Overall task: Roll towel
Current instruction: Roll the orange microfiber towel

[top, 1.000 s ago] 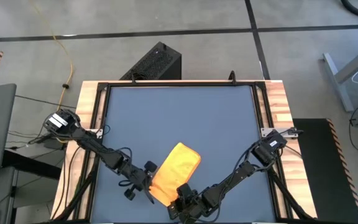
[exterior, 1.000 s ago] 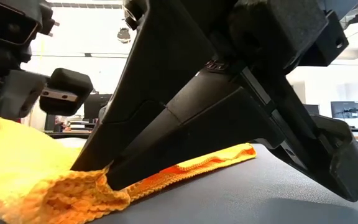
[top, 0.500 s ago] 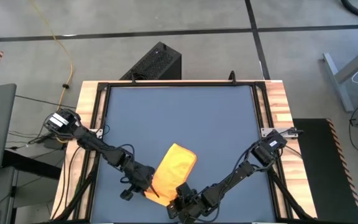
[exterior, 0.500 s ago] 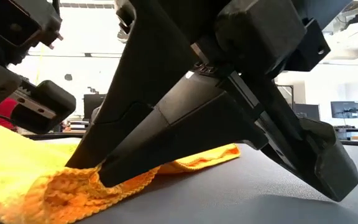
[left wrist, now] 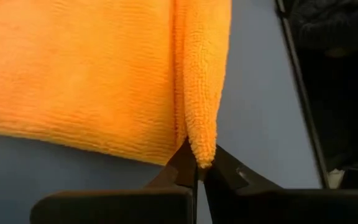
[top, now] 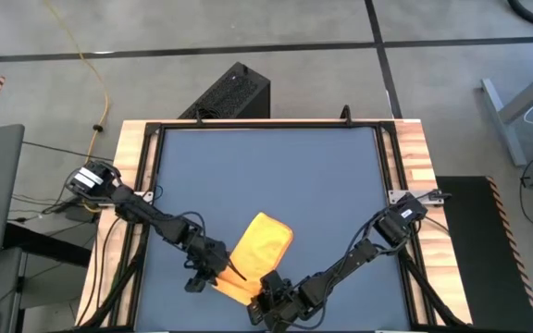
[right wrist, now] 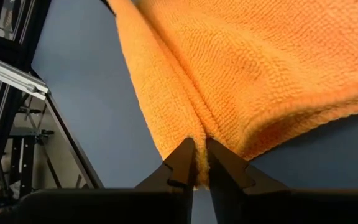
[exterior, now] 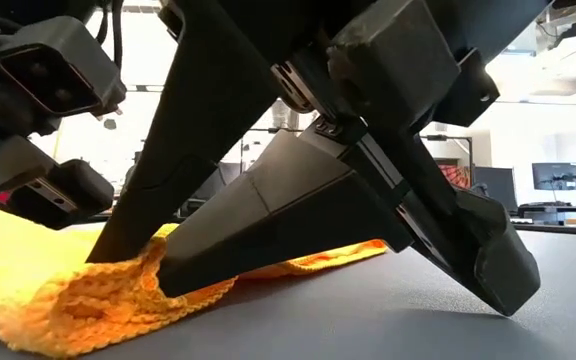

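The yellow towel [top: 263,244] lies on the dark blue tabletop [top: 276,166] close to its near edge, slanting from near-left to far-right. Its near end is bunched into a thick fold [exterior: 78,300]. My left gripper [top: 218,276] is shut on the towel's near-left corner. My right gripper [top: 265,294] sits at the near end just to the right of it, with cloth between its fingertips. In the low view the right gripper [exterior: 143,265] fills the middle and the left arm [exterior: 38,150] stands behind at the left. My left gripper pinches the end of a doubled-over edge fold [left wrist: 201,152] between its two fingertips. It comes slanting down from the table's left side. The fold stands slightly raised at the fingers while the sheet beyond lies flat on the table. My right gripper has a ridge of cloth at the towel's near end [right wrist: 197,146] between its fingertips, which stand slightly apart. It slants down from the near right. The cloth puckers into a crease running away from the tips, and the bunched end [exterior: 118,290] rests on the table.
Wooden side rails [top: 137,157] and a black frame border the tabletop. A black box [top: 234,91] sits on the floor beyond the far edge. Bare blue surface lies toward the far side of the towel.
My left gripper has rolled its wrist and shifted slightly toward the table's left edge, onto the towel's near-left corner. The towel's far end has shifted a little to the left, and its near end has bunched up more. In the low view my right gripper's fingers have parted slightly.
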Controlling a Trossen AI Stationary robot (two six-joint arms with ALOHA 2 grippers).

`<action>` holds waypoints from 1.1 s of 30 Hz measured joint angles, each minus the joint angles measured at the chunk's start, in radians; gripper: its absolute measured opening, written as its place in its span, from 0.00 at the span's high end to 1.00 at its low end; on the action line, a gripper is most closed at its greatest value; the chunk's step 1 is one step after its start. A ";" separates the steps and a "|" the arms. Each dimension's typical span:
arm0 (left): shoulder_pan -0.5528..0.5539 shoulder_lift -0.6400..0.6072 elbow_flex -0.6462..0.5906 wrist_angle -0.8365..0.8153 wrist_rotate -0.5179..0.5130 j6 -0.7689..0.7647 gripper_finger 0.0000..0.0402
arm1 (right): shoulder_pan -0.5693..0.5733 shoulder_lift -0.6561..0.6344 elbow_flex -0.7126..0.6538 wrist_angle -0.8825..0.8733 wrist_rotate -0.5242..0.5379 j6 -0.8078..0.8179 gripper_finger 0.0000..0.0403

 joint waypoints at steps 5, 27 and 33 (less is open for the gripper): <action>-0.018 0.000 -0.001 -0.005 -0.020 0.017 0.91 | -0.002 0.000 0.000 0.000 0.000 -0.001 0.83; -0.068 -0.338 -0.003 0.003 -0.172 0.273 0.73 | -0.002 -0.002 0.000 0.001 -0.001 -0.019 0.83; -0.152 -0.223 -0.002 0.276 -0.264 0.356 0.73 | -0.002 -0.002 0.000 0.002 -0.001 -0.019 0.83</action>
